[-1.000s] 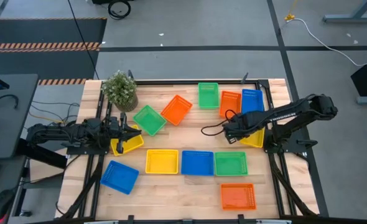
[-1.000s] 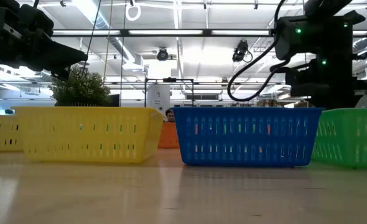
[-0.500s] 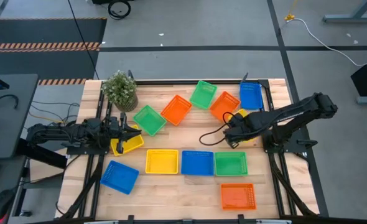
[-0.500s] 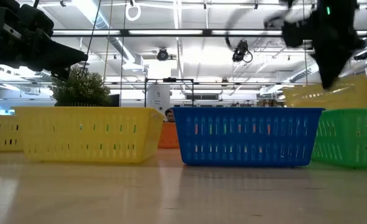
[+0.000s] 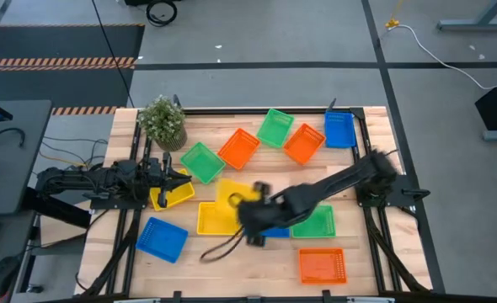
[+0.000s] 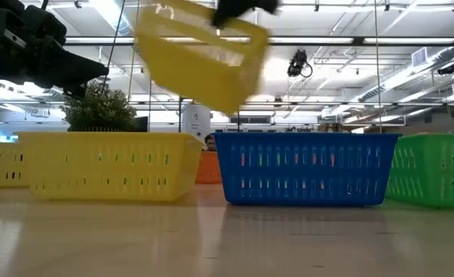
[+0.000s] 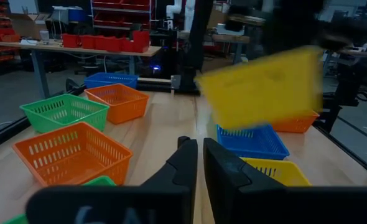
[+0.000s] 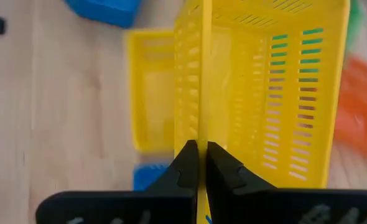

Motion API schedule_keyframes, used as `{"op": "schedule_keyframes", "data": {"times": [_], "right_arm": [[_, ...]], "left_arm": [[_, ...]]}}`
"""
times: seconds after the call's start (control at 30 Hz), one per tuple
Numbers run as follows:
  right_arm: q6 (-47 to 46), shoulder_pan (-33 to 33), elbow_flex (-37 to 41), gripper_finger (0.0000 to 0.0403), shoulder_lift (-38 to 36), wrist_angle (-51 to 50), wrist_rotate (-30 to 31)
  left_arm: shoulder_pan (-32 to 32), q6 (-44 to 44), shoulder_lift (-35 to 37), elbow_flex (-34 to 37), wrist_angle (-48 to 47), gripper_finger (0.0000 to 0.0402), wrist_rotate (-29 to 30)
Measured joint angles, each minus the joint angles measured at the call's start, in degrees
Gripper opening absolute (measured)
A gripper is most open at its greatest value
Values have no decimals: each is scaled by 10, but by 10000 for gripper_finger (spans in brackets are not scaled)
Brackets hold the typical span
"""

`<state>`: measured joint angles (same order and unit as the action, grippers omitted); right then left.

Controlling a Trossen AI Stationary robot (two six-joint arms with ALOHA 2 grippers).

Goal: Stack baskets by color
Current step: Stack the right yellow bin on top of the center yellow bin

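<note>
My right gripper (image 8: 199,158) is shut on a yellow basket (image 5: 232,193). It holds the basket in the air above the near row of yellow (image 5: 217,220), blue (image 6: 304,168) and green (image 5: 314,222) baskets. In the low view the carried basket (image 6: 200,58) hangs tilted above the row. My left gripper (image 7: 199,163) waits at the table's left, shut and level, above another yellow basket (image 5: 171,194). Green (image 5: 202,162), orange (image 5: 238,148), green (image 5: 275,126), orange (image 5: 303,143) and blue (image 5: 339,129) baskets lie farther back. My right gripper pinches one side wall of the yellow basket at its rim (image 8: 199,127), with one finger inside the basket and one outside. The fingers slant downward from the table's right. The basket is lifted clear and hangs tilted below the fingers, its opening turned sideways.
A small potted plant (image 5: 162,120) stands at the far left corner. A blue basket (image 5: 162,239) lies at the near left and an orange one (image 5: 323,265) at the near right. Bare wood shows along the near edge (image 5: 240,269).
My right gripper has lifted a yellow basket off the table's right side. It has swung the basket fast toward the left and near edges, rising and rolling the wrist, so the basket now hangs tilted over the near row. The far green, orange and blue baskets got shoved askew.
</note>
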<state>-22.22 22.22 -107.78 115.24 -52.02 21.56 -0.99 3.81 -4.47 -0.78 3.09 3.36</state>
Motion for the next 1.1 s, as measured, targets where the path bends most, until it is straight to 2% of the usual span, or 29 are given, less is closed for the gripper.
{"op": "schedule_keyframes", "data": {"times": [0.17,0.4,0.77,1.1], "right_arm": [[81,8,-151,12,116,-9,0],[81,14,-251,12,213,-25,18],[26,14,-264,12,236,-82,55],[28,10,-255,15,252,-75,39]], "left_arm": [[0,0,0,0,0,26,0],[0,0,0,0,0,32,0],[0,0,0,0,0,29,0],[0,0,0,0,0,28,0]]}}
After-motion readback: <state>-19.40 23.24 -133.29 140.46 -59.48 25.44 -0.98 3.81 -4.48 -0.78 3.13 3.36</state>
